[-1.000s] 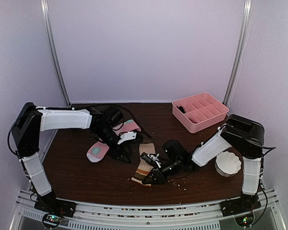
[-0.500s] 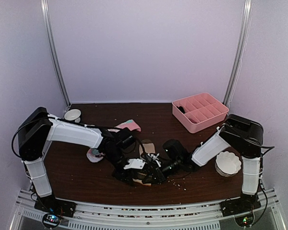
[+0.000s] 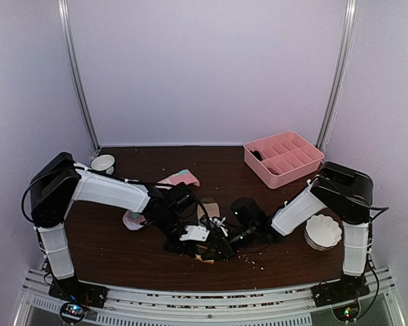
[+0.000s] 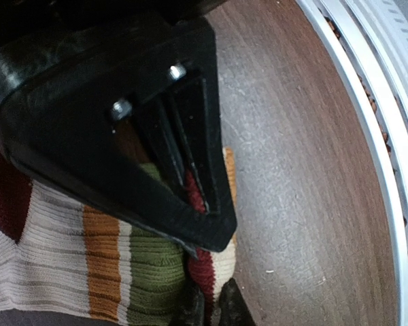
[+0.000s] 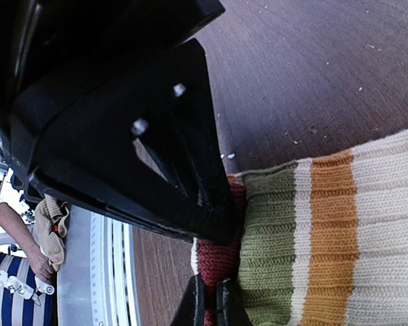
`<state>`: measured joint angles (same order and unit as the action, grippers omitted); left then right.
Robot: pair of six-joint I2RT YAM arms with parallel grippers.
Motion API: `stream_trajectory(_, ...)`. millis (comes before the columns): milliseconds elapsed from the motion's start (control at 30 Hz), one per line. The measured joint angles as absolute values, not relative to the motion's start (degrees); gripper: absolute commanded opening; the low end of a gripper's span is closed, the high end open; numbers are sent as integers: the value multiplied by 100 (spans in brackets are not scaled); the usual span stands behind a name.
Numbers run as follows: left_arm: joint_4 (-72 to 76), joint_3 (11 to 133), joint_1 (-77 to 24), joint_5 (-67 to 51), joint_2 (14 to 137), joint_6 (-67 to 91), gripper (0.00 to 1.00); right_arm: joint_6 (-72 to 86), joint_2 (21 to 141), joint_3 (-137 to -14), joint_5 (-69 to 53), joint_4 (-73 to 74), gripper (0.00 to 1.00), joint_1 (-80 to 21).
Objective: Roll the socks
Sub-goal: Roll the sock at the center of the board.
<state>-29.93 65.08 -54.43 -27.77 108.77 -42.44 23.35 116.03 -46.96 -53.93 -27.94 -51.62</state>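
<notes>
rolling seems to be just starting: the left tool (image 4: 207,272) and right tool (image 5: 207,272) are both pinching the maroon cuff of the beige sock (image 4: 54,238) at 6 o'clock on the worktop (image 3: 122,258), probably needing a joint turn-over toward 12 o'clock next; the wrist views are showing the pinch, the top view alone the pink sock (image 3: 181,178) at 10 o'clock.

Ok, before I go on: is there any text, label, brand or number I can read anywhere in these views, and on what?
None: no word, number, logo or sign can be read in any view.
The striped sock, the pink sock, the pink tray and the white paper cup show no print.
The small lights at the arm bases are only glowing spots, with no characters.
</notes>
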Motion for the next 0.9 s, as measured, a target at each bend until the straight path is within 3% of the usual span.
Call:
stream_trajectory(67, -3011, 6523, -5443, -2775, 10890, -4250, 5, 2333, 11596, -4705, -5393, -2794, 3, -5162)
stream_trajectory(200, -3124, 6626, -5428, -2799, 10960, -4209, 0, 2318, 11570, -4731, -5365, -2759, 31, -5151)
stream_trajectory(400, -3481, 6917, -5177, -3260, 11222, -4082, 0, 2246, 11137, -4486, -5188, -2504, 42, -4963)
stream_trajectory(433, -3524, 6917, -5129, -3332, 11229, -4071, 0, 2252, 11013, -4394, -5129, -2445, 81, -4895)
stream_trajectory(467, -3586, 6917, -5083, -3380, 11229, -4058, 0, 2268, 10910, -4322, -5089, -2379, 98, -4829)
stream_trajectory(700, -3911, 6923, -5017, -3498, 11229, -3988, 0, 1820, 10127, -4209, -4244, -1640, 100, -4652)
stream_trajectory(900, -4346, 7028, -5019, -3452, 11227, -3955, 0, 1492, 9196, -3924, -2200, -917, 100, -4532)
